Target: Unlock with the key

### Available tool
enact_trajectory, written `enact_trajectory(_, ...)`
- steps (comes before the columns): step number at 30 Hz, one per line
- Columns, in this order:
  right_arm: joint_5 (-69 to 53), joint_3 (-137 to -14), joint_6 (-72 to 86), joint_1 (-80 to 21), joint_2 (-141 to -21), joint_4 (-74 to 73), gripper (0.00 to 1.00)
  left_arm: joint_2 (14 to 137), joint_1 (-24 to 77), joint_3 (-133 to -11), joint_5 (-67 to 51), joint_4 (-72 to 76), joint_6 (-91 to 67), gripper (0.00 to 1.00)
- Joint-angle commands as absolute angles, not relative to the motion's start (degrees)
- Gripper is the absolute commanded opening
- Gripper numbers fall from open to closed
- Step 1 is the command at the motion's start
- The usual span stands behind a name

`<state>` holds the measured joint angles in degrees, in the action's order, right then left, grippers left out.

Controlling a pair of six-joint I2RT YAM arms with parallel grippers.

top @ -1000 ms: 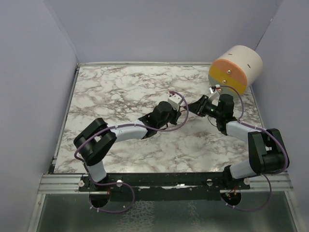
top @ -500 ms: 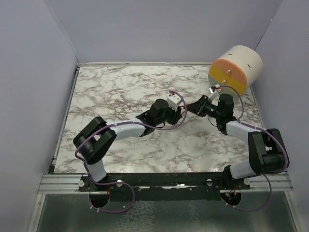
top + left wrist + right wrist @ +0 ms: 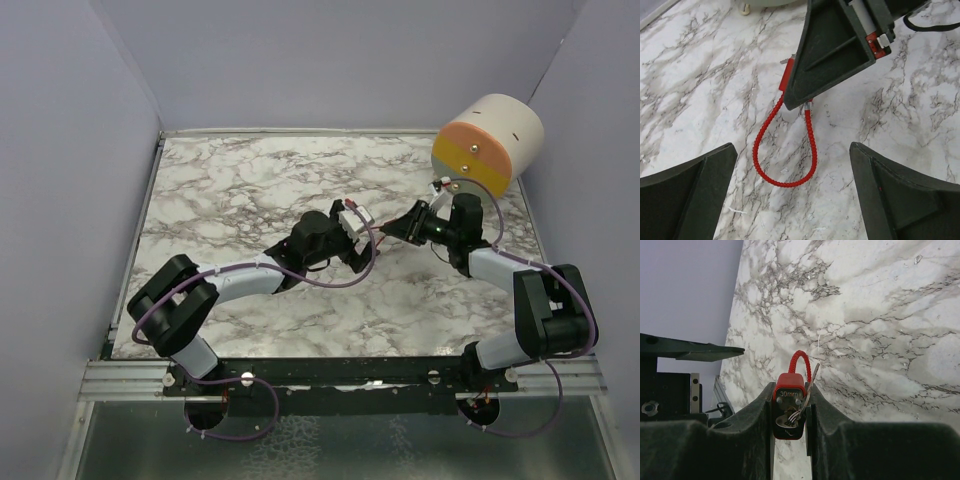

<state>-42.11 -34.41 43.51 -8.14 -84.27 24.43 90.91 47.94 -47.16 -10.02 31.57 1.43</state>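
Marbled bench (image 3: 220, 180) between grey-violet walls: two arms reach in from its near edge. Toward the middle, the left hand (image 3: 792, 146) stands spread wide and empty, just short of the one red padlock (image 3: 785, 80). The right hand (image 3: 790, 387) pinches that padlock by its body, and the single red cable loop (image 3: 765, 170) sticks out sideways toward the left hand. Thin silver metal at the padlock's keyhole end is probably the one key, already seated, but whether it has turned or the cable has let go cannot be told, so the unlocking looks unfinished. One cream-and-orange drum (image 3: 490, 140) sits at the far right corner.
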Motion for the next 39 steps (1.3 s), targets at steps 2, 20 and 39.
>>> enact_trajectory(2, -45.34, -36.73, 40.62, -7.81, -83.69, 23.17, 0.01, 91.33, 48.04, -46.96, -18.50, 36.25, 8.34, 0.99)
enact_trajectory(20, -48.15, -36.14, 38.87, -7.82, -78.37, 20.27, 0.01, 102.03, 49.68, -51.17, -15.44, 42.01, 14.50, 0.99)
enact_trajectory(39, -49.15, -35.24, 36.88, -7.82, -76.10, 17.84, 0.01, 103.27, 50.27, -51.72, -9.16, 44.74, 14.77, 0.69)
